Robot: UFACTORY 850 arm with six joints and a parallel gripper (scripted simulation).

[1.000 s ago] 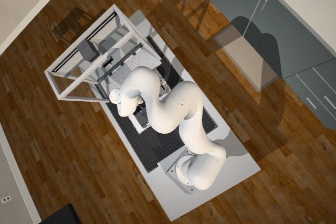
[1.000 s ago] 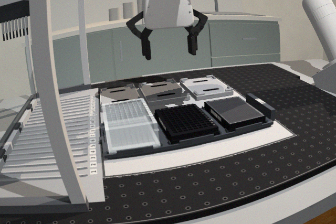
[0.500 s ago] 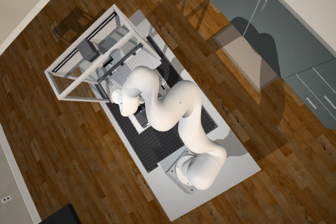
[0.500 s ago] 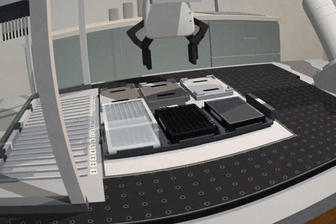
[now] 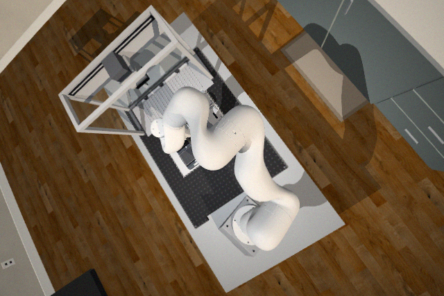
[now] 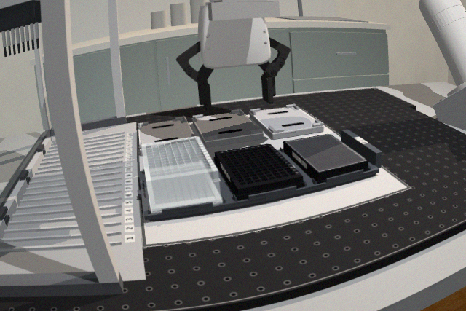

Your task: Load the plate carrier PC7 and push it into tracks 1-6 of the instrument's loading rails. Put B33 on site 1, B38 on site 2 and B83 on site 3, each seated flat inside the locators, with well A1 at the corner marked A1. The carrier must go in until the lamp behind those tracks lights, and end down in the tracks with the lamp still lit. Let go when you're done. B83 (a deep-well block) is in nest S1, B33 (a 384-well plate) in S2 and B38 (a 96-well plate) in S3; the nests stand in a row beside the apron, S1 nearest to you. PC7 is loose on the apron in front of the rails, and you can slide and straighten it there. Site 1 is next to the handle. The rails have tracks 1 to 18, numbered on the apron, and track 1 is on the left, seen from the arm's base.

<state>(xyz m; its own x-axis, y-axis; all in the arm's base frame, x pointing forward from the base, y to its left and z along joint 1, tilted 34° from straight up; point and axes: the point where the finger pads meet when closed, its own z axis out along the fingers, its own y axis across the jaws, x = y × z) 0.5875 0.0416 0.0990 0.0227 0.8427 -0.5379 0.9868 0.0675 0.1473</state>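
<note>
Nearest, at lower centre of the exterior view, PC7 (image 6: 263, 195) lies on the apron (image 6: 263, 217), seemingly askew to the rails (image 6: 56, 202). On it are seen a clear plate (image 6: 180, 175), a black block (image 6: 258, 168) and a dark plate (image 6: 323, 155). Being long, stiff and probably slippery, it is best pushed at the handle (image 6: 362, 146). Behind, the nests (image 6: 285, 121) stand bare. Above them the hand (image 6: 236, 89) hangs fully spread, gripping nothing.

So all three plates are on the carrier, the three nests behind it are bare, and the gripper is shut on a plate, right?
Not quite. The gripper is open and holds nothing, as the exterior view shows. The rest stands: three plates sit on the carrier, and the nests behind hold none.
</note>
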